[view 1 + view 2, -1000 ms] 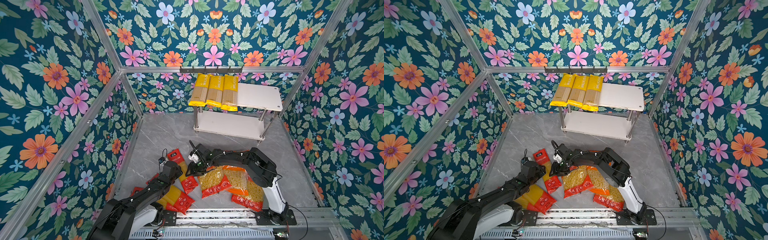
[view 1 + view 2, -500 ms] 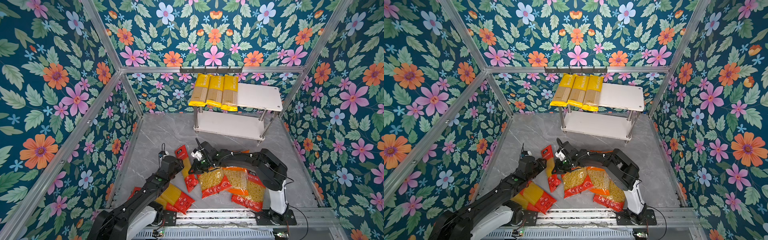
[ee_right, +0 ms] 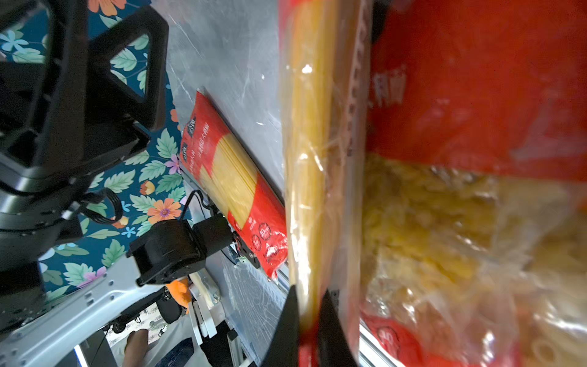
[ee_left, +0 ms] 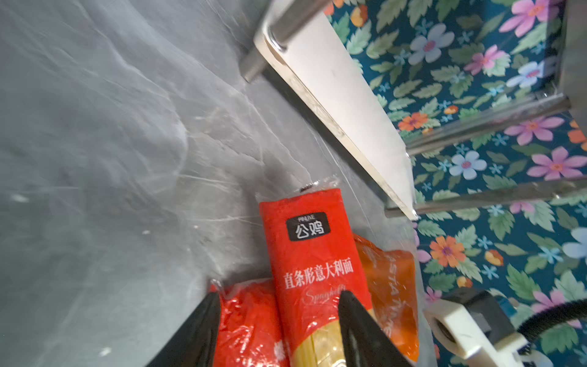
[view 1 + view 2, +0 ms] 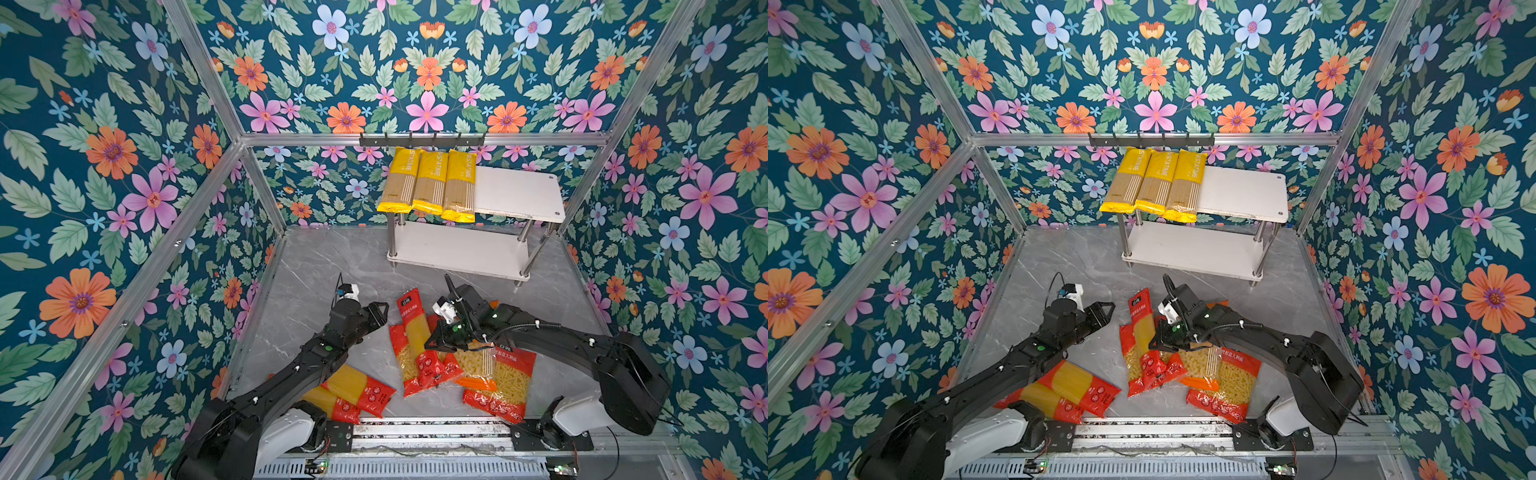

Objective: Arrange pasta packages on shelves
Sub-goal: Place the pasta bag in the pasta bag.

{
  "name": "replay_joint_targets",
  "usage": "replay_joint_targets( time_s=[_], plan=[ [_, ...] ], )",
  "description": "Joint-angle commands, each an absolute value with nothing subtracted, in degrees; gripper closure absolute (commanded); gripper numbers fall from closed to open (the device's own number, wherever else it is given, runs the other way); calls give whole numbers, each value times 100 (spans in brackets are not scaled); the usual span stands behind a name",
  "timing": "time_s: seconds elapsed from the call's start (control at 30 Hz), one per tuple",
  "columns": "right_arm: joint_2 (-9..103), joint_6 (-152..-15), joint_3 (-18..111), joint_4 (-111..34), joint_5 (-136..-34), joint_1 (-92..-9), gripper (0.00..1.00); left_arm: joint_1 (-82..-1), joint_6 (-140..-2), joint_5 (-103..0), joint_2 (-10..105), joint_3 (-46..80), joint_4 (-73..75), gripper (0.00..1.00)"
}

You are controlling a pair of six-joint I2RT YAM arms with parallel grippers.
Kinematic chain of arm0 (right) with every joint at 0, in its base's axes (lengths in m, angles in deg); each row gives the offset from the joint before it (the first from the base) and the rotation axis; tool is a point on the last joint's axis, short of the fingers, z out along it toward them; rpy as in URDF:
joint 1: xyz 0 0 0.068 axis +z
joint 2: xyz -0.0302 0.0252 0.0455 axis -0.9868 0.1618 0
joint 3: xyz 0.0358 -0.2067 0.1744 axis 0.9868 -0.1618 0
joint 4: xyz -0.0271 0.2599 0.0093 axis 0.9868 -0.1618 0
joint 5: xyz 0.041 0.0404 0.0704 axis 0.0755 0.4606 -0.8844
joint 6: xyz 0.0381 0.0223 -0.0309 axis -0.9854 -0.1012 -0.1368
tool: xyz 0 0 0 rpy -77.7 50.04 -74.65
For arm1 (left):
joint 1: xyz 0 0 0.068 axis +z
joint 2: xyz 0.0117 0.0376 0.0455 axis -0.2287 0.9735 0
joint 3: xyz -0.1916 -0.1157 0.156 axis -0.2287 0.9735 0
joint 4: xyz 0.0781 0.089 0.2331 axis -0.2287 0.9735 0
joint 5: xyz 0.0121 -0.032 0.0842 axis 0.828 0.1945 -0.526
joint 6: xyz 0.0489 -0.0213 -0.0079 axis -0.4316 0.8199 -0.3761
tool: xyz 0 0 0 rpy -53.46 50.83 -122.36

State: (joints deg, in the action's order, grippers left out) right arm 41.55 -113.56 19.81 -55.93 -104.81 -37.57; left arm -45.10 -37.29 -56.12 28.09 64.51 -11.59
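My right gripper (image 5: 432, 341) (image 3: 309, 298) is shut on a long red spaghetti pack (image 5: 415, 328) (image 3: 305, 159), which lies over the short-pasta bags on the grey floor. To the left of that pack my left gripper (image 5: 380, 311) (image 4: 279, 295) stands open, holding nothing; its wrist view shows the pack's red top (image 4: 311, 241). The shelves (image 5: 515, 191) (image 5: 1241, 191) stand at the back. Three yellow spaghetti packs (image 5: 428, 183) lie side by side on the left half of the top board. The lower board (image 5: 457, 249) is bare.
Two more red spaghetti packs (image 5: 357, 386) lie by the left arm's base. A red short-pasta bag (image 5: 405, 365), an orange one (image 5: 473, 368) and another red one (image 5: 507, 382) lie in a heap under the right arm. A black hook rail (image 5: 422, 139) hangs above the shelves.
My right gripper has shut on the red spaghetti pack, and the pack has shifted to the right. My left gripper's jaws have widened, and it now stands clear of the pack.
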Motion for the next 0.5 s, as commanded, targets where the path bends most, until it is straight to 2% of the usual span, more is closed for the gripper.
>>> replay_joint_targets(
  time_s=[0.0, 0.17, 0.47],
  plan=[
    [4106, -11456, 1674, -5391, -10303, -3826, 87, -4666, -3604, -5391, 3186, 6492, -2098, 39],
    [4288, -11698, 1304, -4757, -10448, -3893, 78, -4909, -3409, -5211, 3772, 6648, -2719, 46],
    [4456, -11738, 1253, -4547, -10547, -3913, 62, -5248, -3134, -5198, 4318, 6837, -3330, 59]
  ],
)
